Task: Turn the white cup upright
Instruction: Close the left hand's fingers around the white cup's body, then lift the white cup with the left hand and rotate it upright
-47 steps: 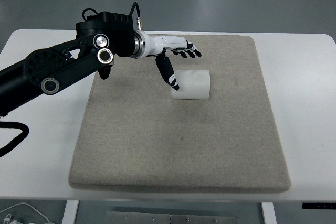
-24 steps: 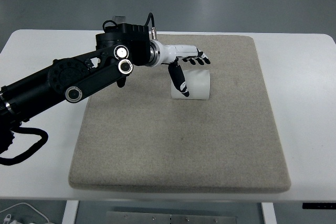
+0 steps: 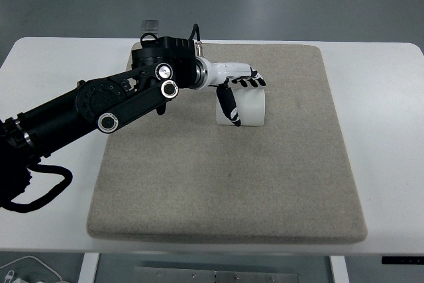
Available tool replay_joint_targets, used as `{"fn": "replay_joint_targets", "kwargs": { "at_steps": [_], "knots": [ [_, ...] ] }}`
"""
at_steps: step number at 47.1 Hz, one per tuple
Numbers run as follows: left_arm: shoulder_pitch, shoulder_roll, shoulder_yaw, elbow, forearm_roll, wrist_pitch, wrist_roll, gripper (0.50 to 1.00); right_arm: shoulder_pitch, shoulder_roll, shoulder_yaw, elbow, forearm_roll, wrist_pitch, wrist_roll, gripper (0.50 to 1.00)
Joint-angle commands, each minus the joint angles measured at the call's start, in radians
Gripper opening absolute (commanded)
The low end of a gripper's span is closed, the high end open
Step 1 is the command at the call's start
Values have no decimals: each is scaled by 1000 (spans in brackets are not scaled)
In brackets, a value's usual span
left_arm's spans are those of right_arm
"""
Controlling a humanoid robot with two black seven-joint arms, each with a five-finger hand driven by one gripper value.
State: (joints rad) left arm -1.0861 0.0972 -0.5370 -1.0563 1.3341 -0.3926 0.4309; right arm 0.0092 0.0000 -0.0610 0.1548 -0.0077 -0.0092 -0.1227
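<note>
In the top view, the white cup (image 3: 244,107) is seen lying on its side on the grey mat (image 3: 225,183), toward the far middle of it; the mat is spread over the white bench (image 3: 384,130). The left hand (image 3: 237,91) is reached in from the picture's left on a black arm (image 3: 99,107); its fingers (image 3: 252,82) are spread along the far upper side of the cup and its thumb (image 3: 229,107) is hung down across the cup's left end, near the rim. The cup is thus bracketed between thumb and fingers, but a closed grasp is not shown; the hand is judged to be released, placed around the cup rather than clamped on it; whether the pads actually touch the wall cannot be told. The right arm is not seen anywhere in the picture.

The cup is not yet upright; the closing of the hand is judged to be the step in hand. Risks are seen from here: a round wall lying on a soft mat may be rolled toward the near side if the fingers press from the far side only; a thin wall may be crushed by too hard a squeeze; a grip taken too near one end may let the cup be tipped out during the turn.
</note>
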Motion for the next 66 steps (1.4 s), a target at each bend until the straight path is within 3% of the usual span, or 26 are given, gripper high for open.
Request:
{"fn": "replay_joint_targets", "kwargs": {
  "at_steps": [1,25,29,32,39,44,46,50,66],
  "knots": [
    [0,-14,0,21,11,0,-4,984,0,0,0,0,0,0,0,930],
    [2,-80,14,114,20,1,-31,958,0,0,0,0,0,0,0,930],
    [2,-80,15,114,20,0,-31,926,0,0,1,0,0,0,0,930],
    [2,-80,15,114,22,1,-32,874,0,0,0,0,0,0,0,930],
    [3,-79,19,114,19,3,-35,709,0,0,0,0,0,0,0,930],
    [2,-79,19,114,14,8,-40,671,0,0,0,0,0,0,0,930],
    [0,-79,19,114,13,9,-43,632,0,0,0,0,0,0,0,930],
    [-5,-76,8,117,-3,9,-53,598,0,0,1,0,0,0,0,930],
    [-41,24,-66,182,-255,9,-80,596,0,0,0,0,0,0,0,930]
  ]
}}
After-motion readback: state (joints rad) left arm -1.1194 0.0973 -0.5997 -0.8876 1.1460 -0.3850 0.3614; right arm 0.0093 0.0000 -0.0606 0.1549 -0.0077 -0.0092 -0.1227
